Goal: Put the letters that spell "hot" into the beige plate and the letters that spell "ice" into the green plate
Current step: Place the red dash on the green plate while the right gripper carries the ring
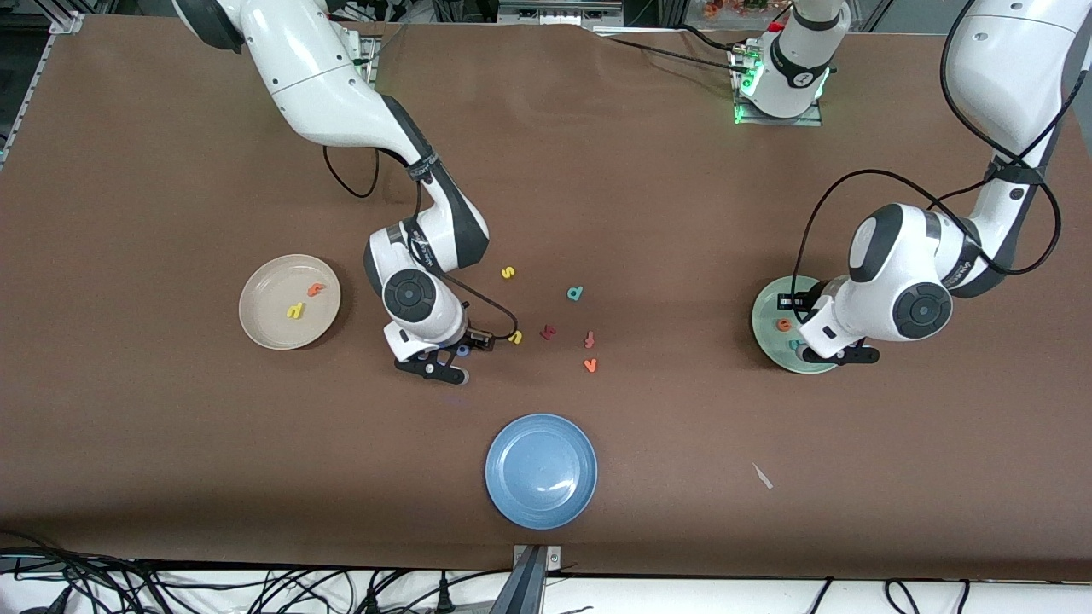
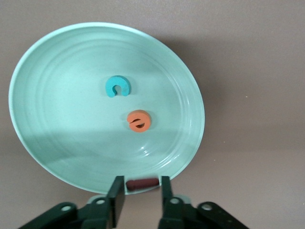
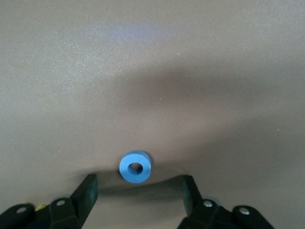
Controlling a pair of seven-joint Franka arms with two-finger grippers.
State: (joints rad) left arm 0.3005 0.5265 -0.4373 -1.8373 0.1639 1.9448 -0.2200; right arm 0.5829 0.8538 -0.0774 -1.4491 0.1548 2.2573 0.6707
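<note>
Brown table cloth, matte. Blue o — small foam ring, light, soft, lying flat near the yellow u; best pinched across its outer rim. Right gripper low over it, fingers spread, not touching. Left gripper over the green plate rim, dark red i between parted fingers — grip uncertain.

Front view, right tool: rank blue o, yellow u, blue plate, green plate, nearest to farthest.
Right tool is low over the table, fingers open, beside the loose letters.
1. Blue o: on the table, right at the tool.
2. Yellow u: just past it, toward the left arm's end.
3. Blue plate: nearer the front camera.
4. Green plate: at the left arm's end, under the left tool.
</note>
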